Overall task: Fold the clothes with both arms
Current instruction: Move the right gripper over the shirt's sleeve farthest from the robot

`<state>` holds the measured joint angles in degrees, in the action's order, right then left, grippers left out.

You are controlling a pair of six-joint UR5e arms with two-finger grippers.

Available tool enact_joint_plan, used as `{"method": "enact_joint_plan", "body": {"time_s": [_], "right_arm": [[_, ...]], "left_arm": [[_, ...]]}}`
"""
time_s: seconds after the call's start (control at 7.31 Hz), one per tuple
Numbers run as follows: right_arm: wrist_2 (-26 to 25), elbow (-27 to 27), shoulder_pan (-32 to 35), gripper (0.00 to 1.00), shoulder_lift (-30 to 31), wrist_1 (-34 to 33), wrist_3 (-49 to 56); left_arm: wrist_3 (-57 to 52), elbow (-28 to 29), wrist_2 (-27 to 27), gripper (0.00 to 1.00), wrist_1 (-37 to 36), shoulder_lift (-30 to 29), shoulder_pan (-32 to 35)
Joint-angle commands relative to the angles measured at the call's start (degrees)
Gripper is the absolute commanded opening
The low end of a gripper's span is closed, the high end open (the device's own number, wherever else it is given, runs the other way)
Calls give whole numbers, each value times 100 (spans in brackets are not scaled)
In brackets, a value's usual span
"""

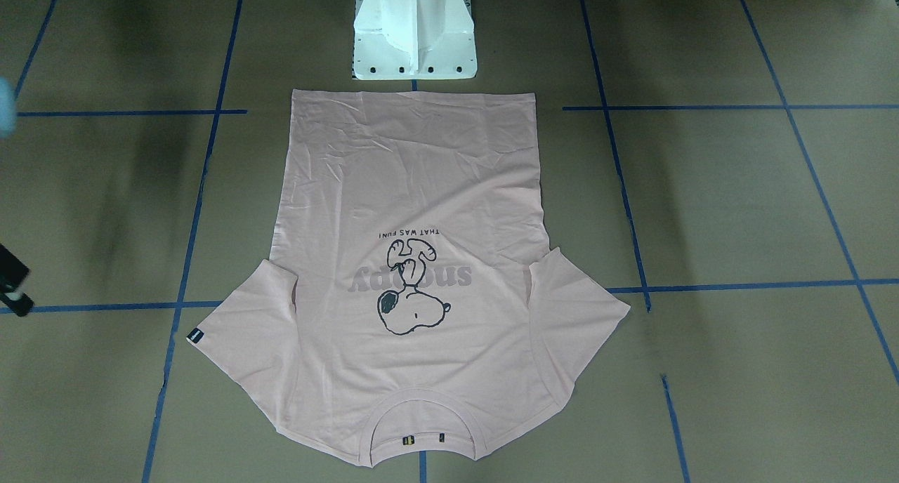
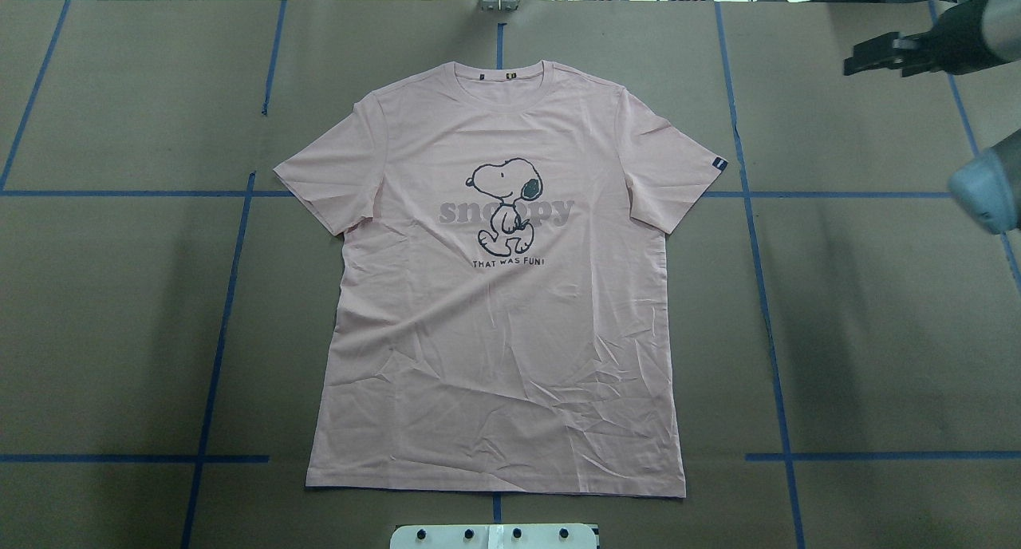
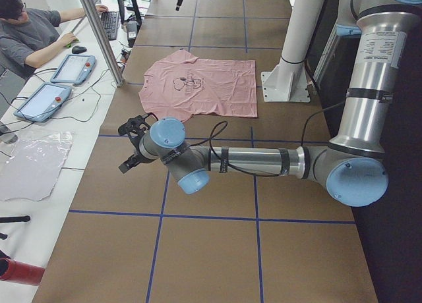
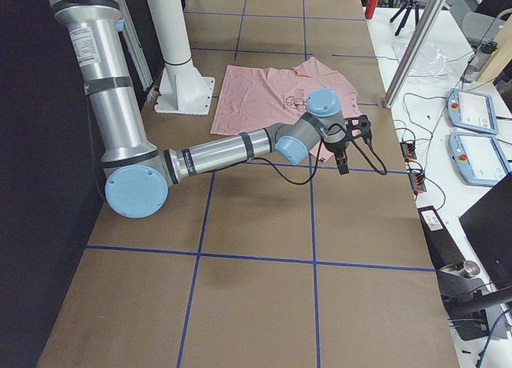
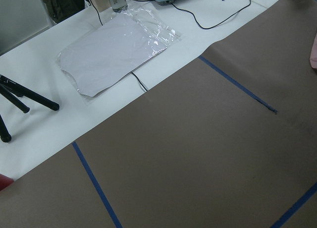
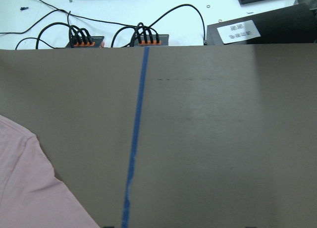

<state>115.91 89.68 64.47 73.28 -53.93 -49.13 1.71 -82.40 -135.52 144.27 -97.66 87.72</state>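
Overhead exterior coverage shows the brown-paper tabletop (image 2: 877, 333) with the pale pink T-shirt (image 2: 502, 333) spread flat at its centre. The print faces up, the collar lies away from the robot, and the hem is nearest the white pedestal base (image 2: 494, 535).

No fold appears to have been made, so the step in hand is judged to be the first reach. It would be done best if matching points on opposite edges were taken by both arms. Both layers should be pinched, and the lift kept low and level so that the creased lower half is not dragged.

The left arm (image 3: 250, 159) is seen only in the exterior left view, stretched out over bare tabletop, well apart from the shirt. The right arm (image 4: 216, 152) is shown whole only in the exterior right view.

Both the left end effector (image 3: 132, 148) and the right end effector (image 2: 857, 61) are open. Neither is touching the shirt.
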Motion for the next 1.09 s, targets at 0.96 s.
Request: {"method": "enact_joint_plan", "body": {"time_s": [0.96], "right_arm": [[-2151,-1049,-1929,61,-685,260,-1002]], "left_arm": [[13,13,0,100,-4,2,-141]]}}
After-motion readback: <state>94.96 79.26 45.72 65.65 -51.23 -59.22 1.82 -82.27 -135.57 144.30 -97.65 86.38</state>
